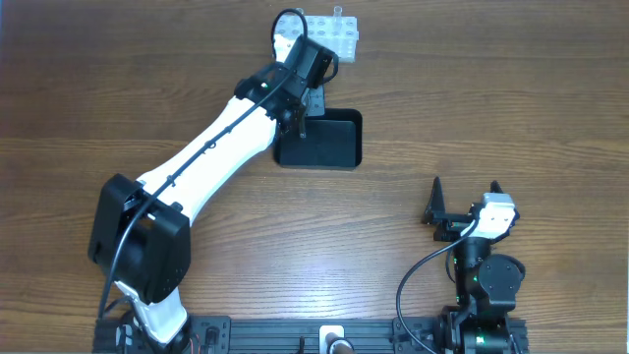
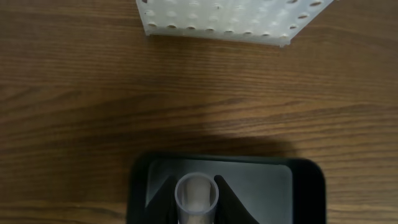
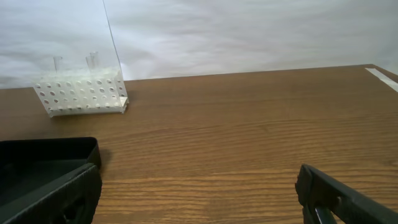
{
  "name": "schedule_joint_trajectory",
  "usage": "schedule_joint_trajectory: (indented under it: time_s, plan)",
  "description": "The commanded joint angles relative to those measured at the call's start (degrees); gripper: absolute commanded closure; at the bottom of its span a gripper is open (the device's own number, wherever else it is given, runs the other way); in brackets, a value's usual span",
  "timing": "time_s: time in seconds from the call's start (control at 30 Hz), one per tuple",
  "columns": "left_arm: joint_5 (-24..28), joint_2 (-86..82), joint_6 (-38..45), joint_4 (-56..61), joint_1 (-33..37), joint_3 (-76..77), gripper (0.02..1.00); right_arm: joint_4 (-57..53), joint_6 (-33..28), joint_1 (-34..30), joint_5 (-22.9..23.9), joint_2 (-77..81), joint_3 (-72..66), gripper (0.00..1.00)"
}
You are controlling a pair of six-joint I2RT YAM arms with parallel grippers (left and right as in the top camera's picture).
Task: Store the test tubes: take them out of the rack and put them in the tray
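Tubes [image 1: 337,12] wait upright in the rack [image 1: 334,34] at the far edge of the tabletop [image 1: 511,88] in the top view. The tray [image 1: 339,138] lies close in front of the rack, which keeps each carry short. The left arm [image 1: 226,133] stretches out to the tray's far-left corner. The right fingers [image 1: 435,200] sit well apart from all this, near their own base, spread wide and empty, probably parked clear of the work. In the left wrist view, one tube [image 2: 198,198] shows mouth-on, pinched between the left fingers [image 2: 233,205] above the tray [image 2: 308,186] floor, so a release should land it inside. The rack [image 2: 217,18] lies beyond, with bare wood between. In the right wrist view, the rack [image 3: 81,93] holds a few upright tubes yet to be fetched, and the tray's corner [image 3: 43,152] lies nearer.
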Motion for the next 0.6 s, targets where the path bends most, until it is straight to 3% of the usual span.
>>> schedule_joint_trajectory:
  time_s: [0.03, 0.6]
  plan:
    - [-1.1, 2.4, 4.9, 0.2, 0.8, 0.9, 0.978, -0.2, 0.5, 0.3, -0.3, -0.6, -0.3, 0.009]
    - [0.0, 7.7, 9.2, -2.7, 2.3, 4.3, 0.98, -0.2, 0.5, 0.3, -0.3, -0.6, -0.3, 0.009]
